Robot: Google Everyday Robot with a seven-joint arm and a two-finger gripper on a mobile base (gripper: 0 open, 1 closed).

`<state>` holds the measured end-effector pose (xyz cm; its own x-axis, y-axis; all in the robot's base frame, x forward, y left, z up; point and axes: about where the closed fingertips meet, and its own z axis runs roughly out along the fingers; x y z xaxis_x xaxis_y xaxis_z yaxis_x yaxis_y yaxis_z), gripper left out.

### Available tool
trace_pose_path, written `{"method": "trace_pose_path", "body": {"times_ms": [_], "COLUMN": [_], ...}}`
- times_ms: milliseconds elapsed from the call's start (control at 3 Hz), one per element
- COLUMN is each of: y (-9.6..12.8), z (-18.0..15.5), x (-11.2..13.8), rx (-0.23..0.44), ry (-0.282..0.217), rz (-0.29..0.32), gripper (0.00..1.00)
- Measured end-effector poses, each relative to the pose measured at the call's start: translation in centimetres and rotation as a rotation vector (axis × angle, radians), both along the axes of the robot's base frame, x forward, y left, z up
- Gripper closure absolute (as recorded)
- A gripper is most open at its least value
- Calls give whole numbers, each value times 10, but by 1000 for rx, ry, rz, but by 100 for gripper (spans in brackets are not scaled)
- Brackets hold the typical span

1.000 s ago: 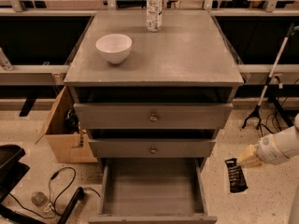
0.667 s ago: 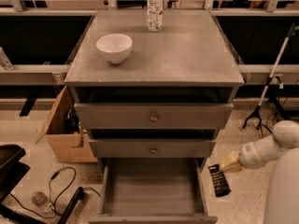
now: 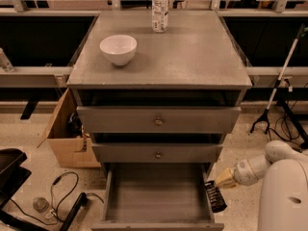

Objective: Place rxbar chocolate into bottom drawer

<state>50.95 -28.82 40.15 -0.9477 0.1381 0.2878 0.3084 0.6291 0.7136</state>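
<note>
Tool (image 3: 219, 183) grips the black snack bar (image 3: 215, 197) beside the open bottom drawer (image 3: 154, 194).
It has swung left, bringing the bar to the drawer's right wall; release inside looks close.

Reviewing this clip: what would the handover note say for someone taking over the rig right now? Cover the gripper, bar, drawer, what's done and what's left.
Gripper: low at the cabinet's right side, shut on the rxbar chocolate.
Bar: hangs below the gripper at the right wall of the bottom drawer, not on its floor.
Drawer: pulled open, floor bare.
Done: bar grasped and brought to the drawer's edge.
Left: move it inward over the wall, lower it, release.
</note>
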Motion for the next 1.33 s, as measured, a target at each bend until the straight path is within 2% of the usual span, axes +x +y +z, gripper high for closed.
{"method": "trace_pose_path", "body": {"times_ms": [333, 667, 1000, 1333], "y": [2, 32, 84, 130], "z": [-1, -11, -27, -52], "x": [2, 21, 48, 74], "rx": [7, 69, 174, 253], "ry": [-1, -5, -1, -50], "rz": [-1, -30, -130, -284], "gripper": [100, 100, 100, 100]}}
